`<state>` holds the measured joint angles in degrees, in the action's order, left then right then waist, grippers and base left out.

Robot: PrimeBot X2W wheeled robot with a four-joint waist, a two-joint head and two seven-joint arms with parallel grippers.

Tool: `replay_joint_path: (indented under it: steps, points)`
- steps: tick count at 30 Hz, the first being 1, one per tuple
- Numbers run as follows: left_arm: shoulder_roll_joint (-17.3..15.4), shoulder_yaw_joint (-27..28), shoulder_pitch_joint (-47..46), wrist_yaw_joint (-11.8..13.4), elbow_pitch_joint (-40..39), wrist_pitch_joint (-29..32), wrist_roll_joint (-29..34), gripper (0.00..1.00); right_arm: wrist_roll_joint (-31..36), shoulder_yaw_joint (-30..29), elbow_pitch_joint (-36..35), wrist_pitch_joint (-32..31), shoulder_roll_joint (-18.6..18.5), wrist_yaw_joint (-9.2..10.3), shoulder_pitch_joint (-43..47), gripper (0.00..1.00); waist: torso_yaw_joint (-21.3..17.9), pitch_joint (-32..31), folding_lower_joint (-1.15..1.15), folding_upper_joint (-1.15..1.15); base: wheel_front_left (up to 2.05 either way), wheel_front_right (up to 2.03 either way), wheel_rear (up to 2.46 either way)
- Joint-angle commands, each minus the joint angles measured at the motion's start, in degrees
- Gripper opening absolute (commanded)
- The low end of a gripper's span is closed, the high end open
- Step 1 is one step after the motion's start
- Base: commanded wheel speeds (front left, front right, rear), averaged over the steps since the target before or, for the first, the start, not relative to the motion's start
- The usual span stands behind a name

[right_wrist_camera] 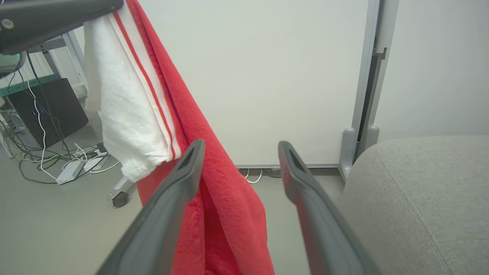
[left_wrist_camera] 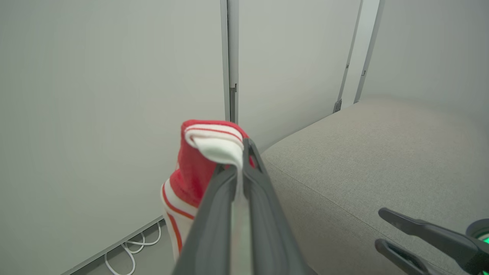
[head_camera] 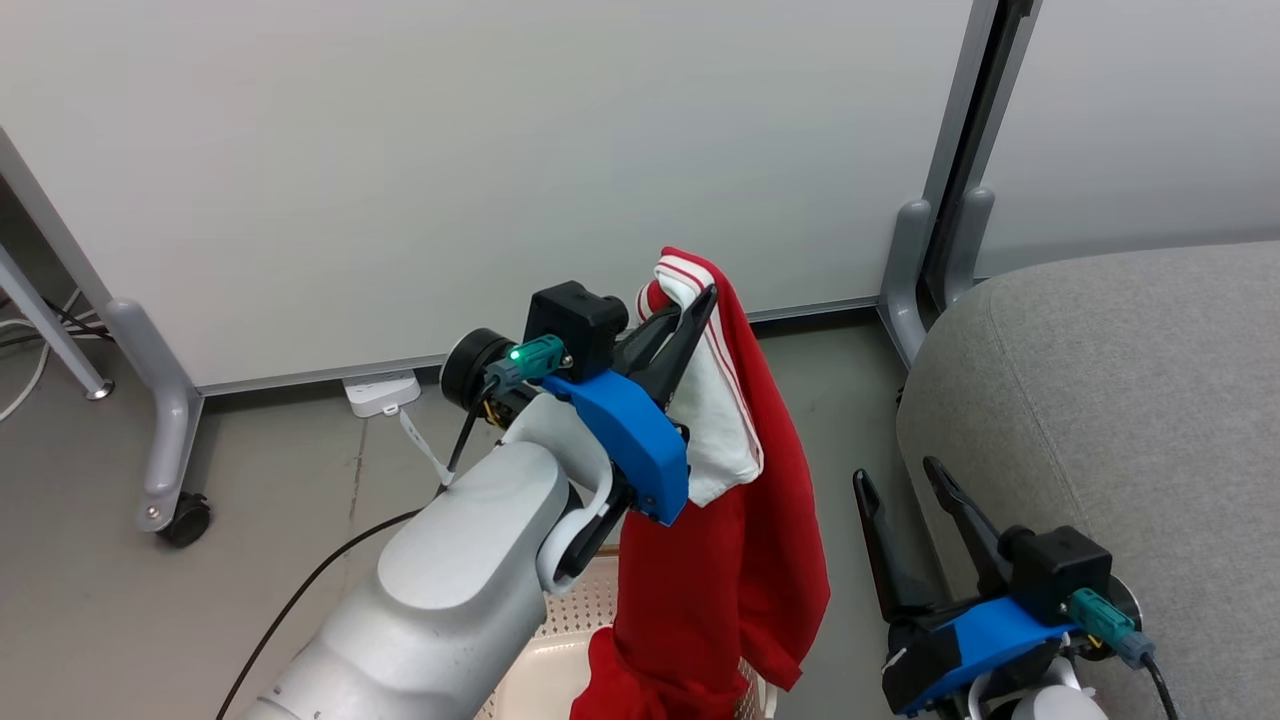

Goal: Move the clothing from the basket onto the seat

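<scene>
Grey floor (head_camera: 300, 520) and white panels (head_camera: 400, 150) surround the left pincer (head_camera: 693, 305) clamped on clothing (head_camera: 740, 560), the right pincer (head_camera: 896, 472) spread apart beside the seat (head_camera: 1120, 400).

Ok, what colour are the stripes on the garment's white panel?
The garment has thin red stripes on white, clearest in the right wrist view.

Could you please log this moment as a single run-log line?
left gripper: shut on clothing, hanging over basket | right gripper: open, empty, beside seat | seat: no clothing on visible part

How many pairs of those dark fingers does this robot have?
2. The left gripper, raised, is shut on the red-and-white garment; the right gripper, lower right beside the grey seat, is open.
</scene>
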<state>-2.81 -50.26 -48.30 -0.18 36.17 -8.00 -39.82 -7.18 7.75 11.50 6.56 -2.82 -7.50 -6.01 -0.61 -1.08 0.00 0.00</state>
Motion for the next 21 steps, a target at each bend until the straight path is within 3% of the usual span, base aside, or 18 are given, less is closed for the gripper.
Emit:
replay_joint_path:
  steps: [1,11,21]
  points:
    - [-0.1,-0.4,-1.0,0.0,0.3,-0.4,-0.5,0.0,-0.4,0.6,-0.4,-0.2,-0.1,0.03,-0.3,1.0,0.1,0.1,0.0,0.0,0.0,0.0,0.0]
    - [-0.1,-2.8,-2.3,0.5,1.6,-1.3,-2.6,0.0,-2.3,7.2,1.1,-2.9,-0.1,0.03,-4.5,1.0,0.4,0.6,0.0,0.0,0.0,0.0,0.0]
    - [-0.1,-5.2,-3.8,0.8,1.7,-1.8,-4.7,0.0,-5.0,13.9,9.5,-5.2,-0.1,0.03,-13.8,1.0,1.2,1.0,0.0,0.0,0.0,0.0,0.0]
